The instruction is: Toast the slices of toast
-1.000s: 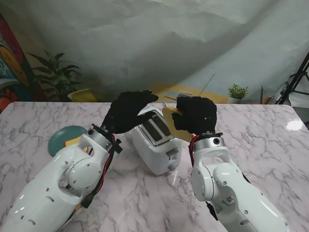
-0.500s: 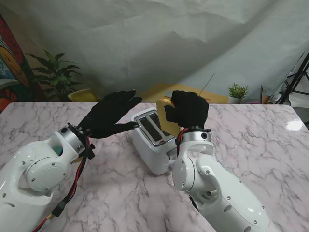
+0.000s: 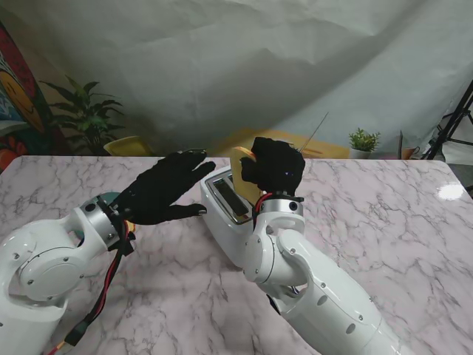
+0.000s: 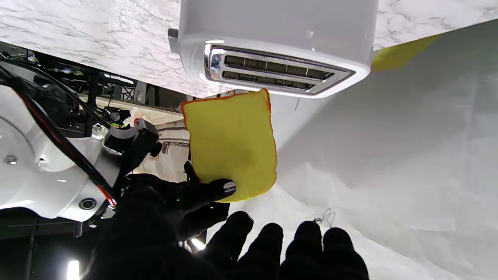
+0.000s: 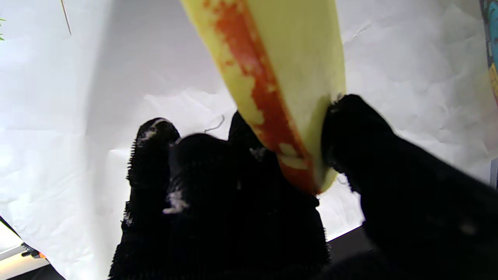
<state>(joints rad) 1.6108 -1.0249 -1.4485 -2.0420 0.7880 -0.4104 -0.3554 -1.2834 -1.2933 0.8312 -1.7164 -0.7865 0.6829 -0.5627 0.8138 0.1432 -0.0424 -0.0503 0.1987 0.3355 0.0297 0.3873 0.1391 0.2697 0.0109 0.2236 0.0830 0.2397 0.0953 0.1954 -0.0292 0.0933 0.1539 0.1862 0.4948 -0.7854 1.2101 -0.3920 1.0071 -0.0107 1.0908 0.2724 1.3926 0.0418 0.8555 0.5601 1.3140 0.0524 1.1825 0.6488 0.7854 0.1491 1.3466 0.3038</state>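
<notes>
Toast slice (image 3: 244,164) now nearer toaster (image 3: 225,211) slots.

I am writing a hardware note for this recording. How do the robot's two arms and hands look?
Both arms are glossy white, rounded shells with silver metal wrist rings. The left arm carries red and black cables along its outside. The left hand and right hand each have five fingers covered in black textured fabric; small coloured lights show on the right one.

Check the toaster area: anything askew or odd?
The toaster sits skewed on the marble table, one end angled away toward the backdrop. Its slots look empty in the left wrist view. The right hand holds a toast slice just above the slots; the left hand is open beside the toaster. No spills.
</notes>
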